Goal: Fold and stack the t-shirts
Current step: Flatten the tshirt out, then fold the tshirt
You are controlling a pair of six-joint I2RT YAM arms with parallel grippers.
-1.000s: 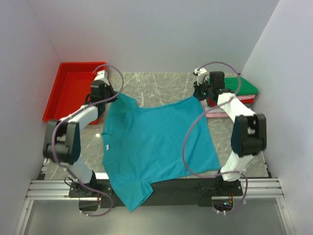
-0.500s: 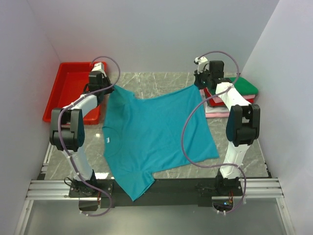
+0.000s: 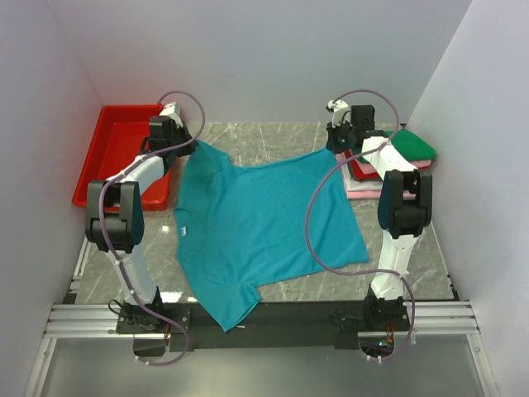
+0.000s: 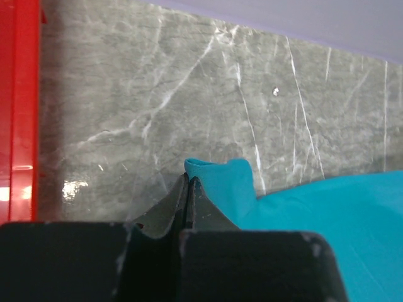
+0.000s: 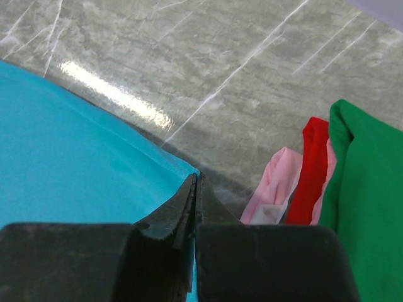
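Both arms reach far forward, left gripper (image 3: 193,147) and right gripper (image 3: 335,150) each pinched closed on a far corner of the teal t-shirt (image 3: 264,223), spread across the marble table (image 3: 264,136) beside the folded shirts (image 3: 413,147).

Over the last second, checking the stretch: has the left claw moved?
Yes. The left claw, gripping the teal shirt, moved toward the back wall, farther along the red tray.

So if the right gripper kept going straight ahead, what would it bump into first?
Probably the bare table. The right gripper, shut on the teal shirt, points at marble just ahead; the stack sits off to its right. Depth is unclear.
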